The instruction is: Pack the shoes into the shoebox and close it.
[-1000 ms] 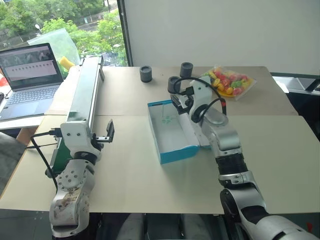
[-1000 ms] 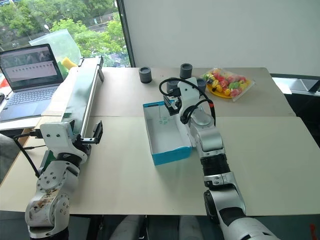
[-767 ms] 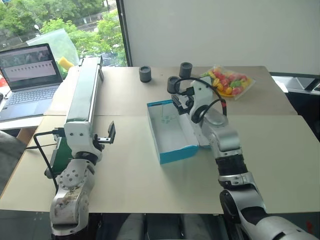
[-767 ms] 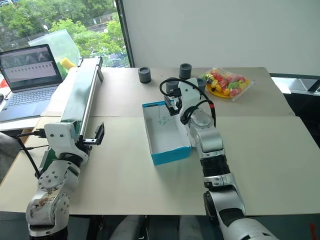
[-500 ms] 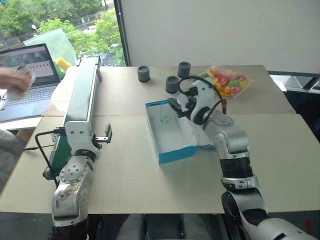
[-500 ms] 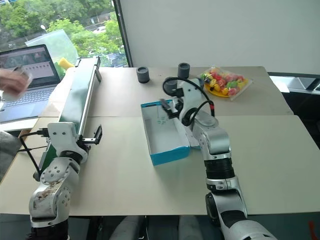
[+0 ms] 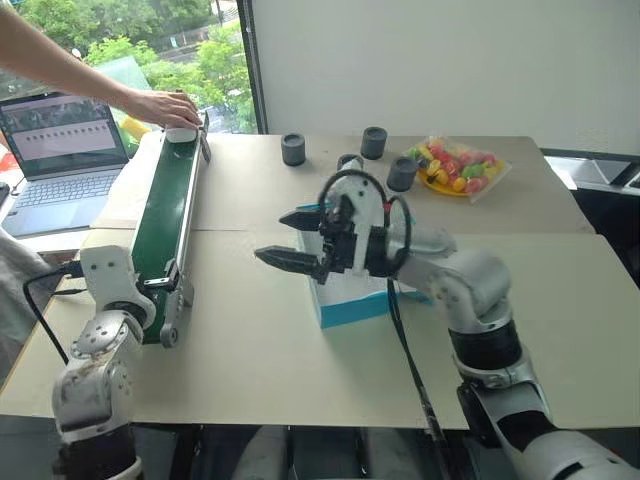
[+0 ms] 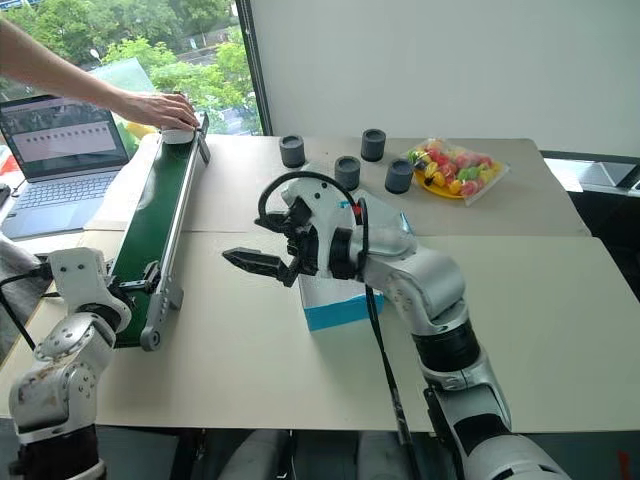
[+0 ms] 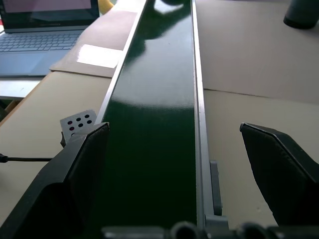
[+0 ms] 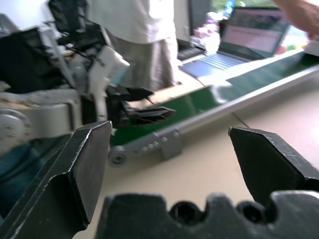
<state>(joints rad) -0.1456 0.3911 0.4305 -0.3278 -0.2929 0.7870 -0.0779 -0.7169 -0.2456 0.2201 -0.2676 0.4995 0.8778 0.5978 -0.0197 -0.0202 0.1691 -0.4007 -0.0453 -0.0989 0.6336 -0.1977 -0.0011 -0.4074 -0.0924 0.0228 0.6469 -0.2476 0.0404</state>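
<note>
While the shoebox (image 7: 352, 300) lies at mid-table behind the wide-open, empty right gripper (image 7: 288, 238), a shoe (image 7: 181, 134) is set by a person's hand (image 7: 160, 105) on the far conveyor belt (image 7: 165, 210); the wide-open left gripper (image 8: 150, 275) should be held over the belt's near end until arrival.

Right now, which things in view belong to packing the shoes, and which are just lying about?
Job: blue shoebox; green conveyor belt; pale item under a person's hand at its far end, possibly a shoe.
Lying about: laptop; four dark cylinders; bag of colourful pieces.
</note>
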